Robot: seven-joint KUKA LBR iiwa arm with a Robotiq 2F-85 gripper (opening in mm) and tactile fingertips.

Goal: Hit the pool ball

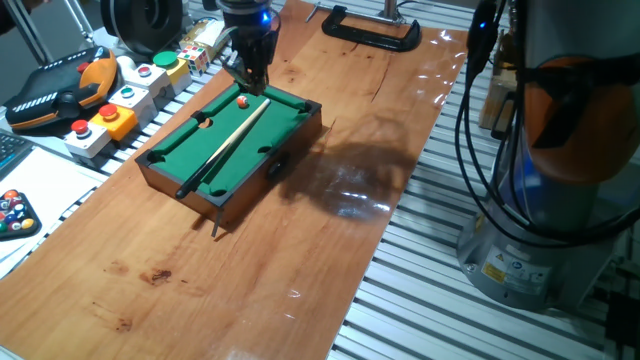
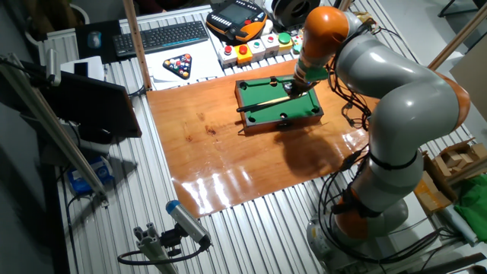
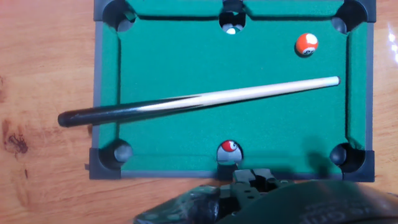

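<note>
The pool ball (image 3: 306,44), orange-red with a white band, rests on the green felt of the miniature pool table (image 3: 186,68) near one corner pocket. It also shows as a small dot (image 1: 242,101) on the table (image 1: 240,150). A wooden cue (image 3: 199,101) lies loose and diagonal across the felt, its pale tip ending a short way below the ball. My gripper (image 1: 252,82) hangs over the table's far end, high above and away from the ball, fingers drawn together and holding nothing. In the hand view the gripper (image 3: 252,177) sits at the bottom edge.
Two small balls rest in the middle side pockets (image 3: 229,148). Push-button boxes (image 1: 120,110) and a teach pendant (image 1: 60,90) stand left of the table. A triangle of racked balls (image 2: 181,67), a keyboard (image 2: 160,36) and a black clamp (image 1: 370,35) lie around it.
</note>
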